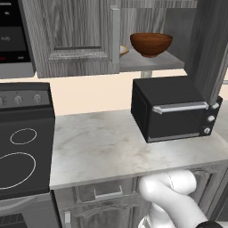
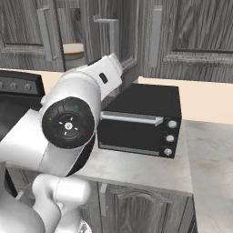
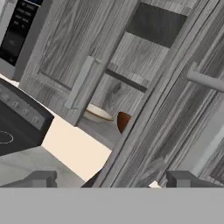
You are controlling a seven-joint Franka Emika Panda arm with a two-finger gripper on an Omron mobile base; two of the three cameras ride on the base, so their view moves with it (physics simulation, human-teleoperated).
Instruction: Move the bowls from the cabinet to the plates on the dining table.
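In the left base view the stove (image 1: 20, 147) fills the left edge, with the counter (image 1: 102, 147) beside it in the middle. Above, the cabinet (image 1: 73, 35) stands open at upper centre: the brown bowl (image 1: 151, 43) sits on its shelf, and a sliver of the cream bowl (image 1: 123, 50) peeks out just left of it, behind the door edge. The black oven (image 1: 171, 109) sits at the right of the frame, below the shelf.

In the hand view the cream bowl (image 3: 98, 113) lies at centre, the brown bowl (image 3: 124, 121) just right of it, half hidden by the door. The gripper (image 3: 112, 178) sits at the bottom, fingertips (image 3: 43, 178) well apart and holding nothing.
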